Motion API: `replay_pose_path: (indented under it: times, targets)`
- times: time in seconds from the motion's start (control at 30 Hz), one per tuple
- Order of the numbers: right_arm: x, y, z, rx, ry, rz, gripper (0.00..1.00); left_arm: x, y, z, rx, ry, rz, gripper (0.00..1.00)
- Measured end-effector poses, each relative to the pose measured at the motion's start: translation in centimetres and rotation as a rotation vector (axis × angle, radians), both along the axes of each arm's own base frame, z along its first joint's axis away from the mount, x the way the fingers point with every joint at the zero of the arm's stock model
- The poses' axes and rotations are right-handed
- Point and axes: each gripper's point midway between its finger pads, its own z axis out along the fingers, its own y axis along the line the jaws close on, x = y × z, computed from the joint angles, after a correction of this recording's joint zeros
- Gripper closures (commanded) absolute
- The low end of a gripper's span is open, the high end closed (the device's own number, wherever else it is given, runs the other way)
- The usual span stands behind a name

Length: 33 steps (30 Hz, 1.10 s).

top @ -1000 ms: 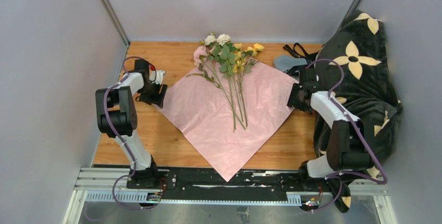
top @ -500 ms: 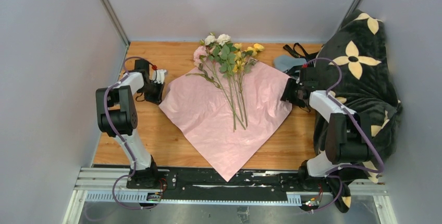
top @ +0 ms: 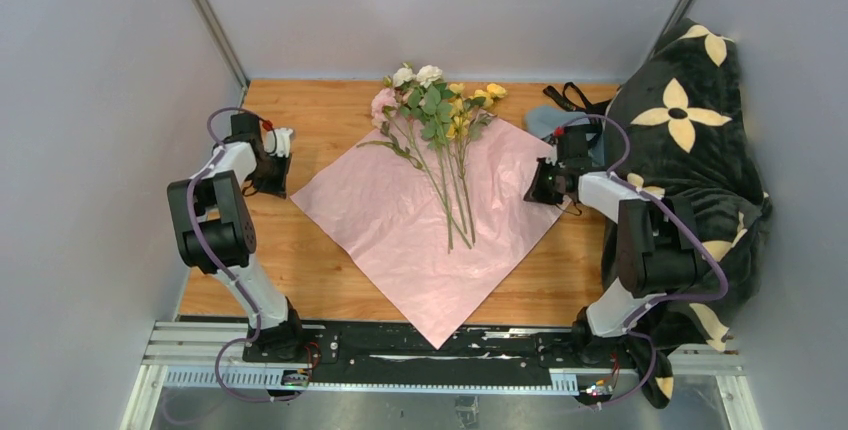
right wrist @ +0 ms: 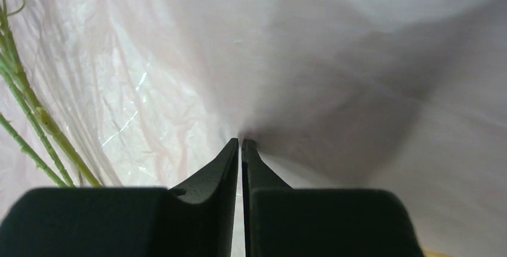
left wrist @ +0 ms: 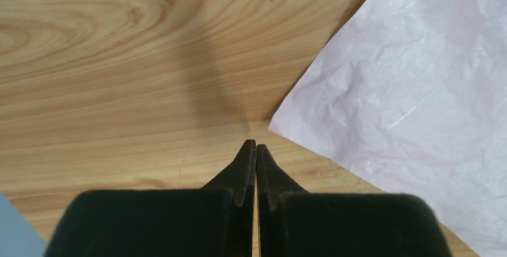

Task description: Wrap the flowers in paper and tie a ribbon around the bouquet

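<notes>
The right gripper [right wrist: 241, 141] has its jaws pinched together just over the paper [right wrist: 335, 60], in from its right corner, with nothing between them. The left gripper [left wrist: 256, 144] is much the same story. Its jaws are fully together, but the paper's left corner sits just to the right of the tips on the bare table [left wrist: 119, 60], so as far as I can tell it's clamped on nothing. Going outward, the sheet lies pale pink face up as a diamond in the middle of the table. The flowers [top: 435, 100] lie on it, stems running toward the near side and blooms poking past the far corner. My read is that the step is folding the side corners over the stems. To do it well I'd open both and get a finger under each corner before closing. Then I'd bring each side across low and slow so the thin sheet doesn't tear or drag the stems out of line. I think that's the black ribbon [top: 568, 97] at the far right, beside a grey-blue cloth [top: 542, 117].
</notes>
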Motion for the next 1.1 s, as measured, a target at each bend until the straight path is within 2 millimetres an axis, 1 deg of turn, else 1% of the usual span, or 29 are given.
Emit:
replay_pose_path:
  times: [0.07,0.13,0.23,0.3,0.4,0.43,0.5,0.53,0.57,0.67,0.7,0.73,0.77,0.83,0.87,0.9,0.93,0.97,1.0,1.03,1.1]
  targets:
    - [-0.1,1.1,-0.2,0.001,0.009,0.036,0.89,-0.2,0.5,-0.1,0.013,0.004,0.005,1.00]
    - [0.0,2.1,0.2,-0.007,0.006,0.074,0.88,-0.5,0.8,-0.1,0.020,0.006,0.001,1.00]
    - [0.8,3.4,1.7,-0.036,-0.024,0.136,0.87,-1.2,0.5,0.2,0.017,0.012,-0.020,1.00]
    - [1.4,4.6,3.1,-0.068,-0.052,0.183,0.86,-1.8,-0.2,0.5,-0.004,0.017,-0.060,0.88]
    - [1.7,7.8,5.2,-0.089,-0.097,0.286,0.85,-3.6,-2.5,1.0,-0.051,0.048,-0.171,0.74]
    - [1.4,9.2,5.7,-0.089,-0.107,0.327,0.85,-4.6,-3.8,1.2,-0.068,0.070,-0.231,0.69]
    - [0.5,11.5,6.1,-0.087,-0.116,0.397,0.84,-6.1,-5.6,1.3,-0.089,0.102,-0.310,0.67]
    - [-0.2,12.7,6.2,-0.087,-0.121,0.437,0.82,-7.1,-6.7,1.4,-0.108,0.124,-0.348,0.66]
    - [-0.9,13.9,6.4,-0.084,-0.124,0.478,0.80,-7.7,-7.2,1.4,-0.118,0.137,-0.364,0.65]
    - [-3.4,18.7,6.7,-0.065,-0.153,0.640,0.71,-9.0,-7.8,1.8,-0.150,0.164,-0.365,0.63]
    - [-4.5,20.9,6.8,-0.056,-0.168,0.718,0.65,-9.1,-7.9,1.9,-0.163,0.162,-0.360,0.60]
    - [-5.5,23.1,6.7,-0.047,-0.181,0.791,0.62,-9.1,-8.1,2.1,-0.178,0.161,-0.352,0.60]
    - [-6.3,24.6,6.7,-0.038,-0.188,0.835,0.58,-9.1,-8.2,2.1,-0.185,0.160,-0.348,0.59]
    - [-8.8,29.3,6.3,-0.035,-0.225,0.986,0.49,-9.1,-8.5,2.3,-0.212,0.156,-0.325,0.53]
    - [-10.2,31.2,6.0,-0.035,-0.239,1.047,0.47,-9.0,-8.5,2.5,-0.220,0.151,-0.311,0.51]
    - [-11.8,33.4,5.6,-0.051,-0.266,1.122,0.46,-8.9,-8.3,2.7,-0.233,0.142,-0.280,0.48]
    - [-12.8,34.4,5.3,-0.057,-0.278,1.160,0.45,-8.7,-8.1,2.8,-0.238,0.134,-0.261,0.46]
    - [-14.3,36.0,4.9,-0.074,-0.304,1.219,0.45,-8.4,-7.5,3.0,-0.247,0.116,-0.213,0.44]
    - [-14.8,37.4,4.6,-0.102,-0.337,1.261,0.45,-8.2,-6.8,3.2,-0.250,0.099,-0.171,0.41]
    - [-16.9,38.7,4.5,-0.100,-0.351,1.317,0.44,-7.9,-5.9,3.4,-0.250,0.078,-0.130,0.39]
    - [-19.0,40.6,4.2,-0.123,-0.378,1.400,0.45,-7.6,-4.7,3.9,-0.244,0.048,-0.077,0.36]
